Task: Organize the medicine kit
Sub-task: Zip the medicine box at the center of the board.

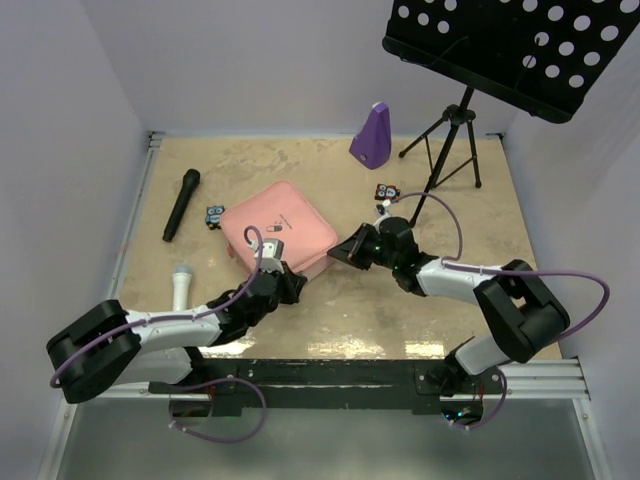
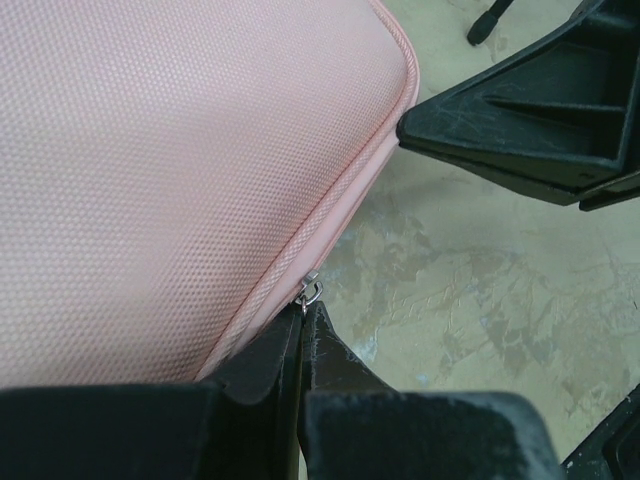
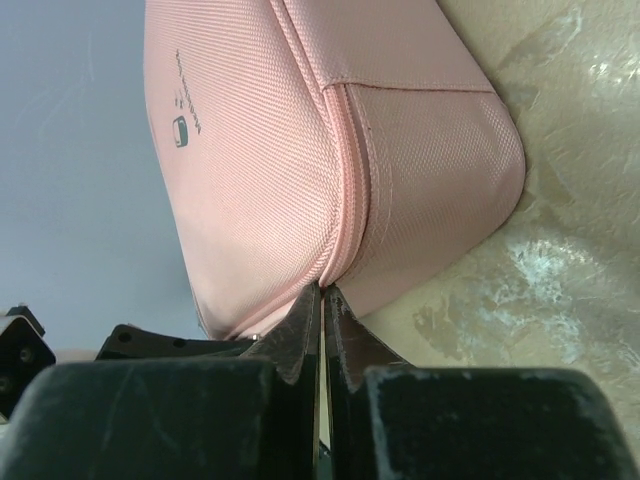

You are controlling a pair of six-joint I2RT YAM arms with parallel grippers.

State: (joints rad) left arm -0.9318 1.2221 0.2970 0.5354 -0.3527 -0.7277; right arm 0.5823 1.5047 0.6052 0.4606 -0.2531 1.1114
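Observation:
The pink medicine kit [image 1: 278, 230] lies shut in the middle of the table, lid up, its pill logo [image 3: 181, 130] showing. My left gripper [image 1: 293, 284] is at its near edge, shut on the small metal zipper pull [image 2: 311, 291] at the seam of the kit [image 2: 150, 150]; its tips [image 2: 303, 312] pinch the ring. My right gripper [image 1: 337, 252] is at the kit's right corner. Its jaws [image 3: 322, 292] are shut, tips pressed against the zip seam of the kit [image 3: 260, 150]. The right gripper also shows in the left wrist view [image 2: 530, 120].
A purple metronome-shaped object [image 1: 371, 133] stands at the back. A black music stand [image 1: 520, 45] on a tripod [image 1: 450, 140] is at the back right. A black microphone [image 1: 181, 204] and a white one [image 1: 181, 285] lie left. Small owl clips [image 1: 214, 214] [image 1: 385, 191] flank the kit.

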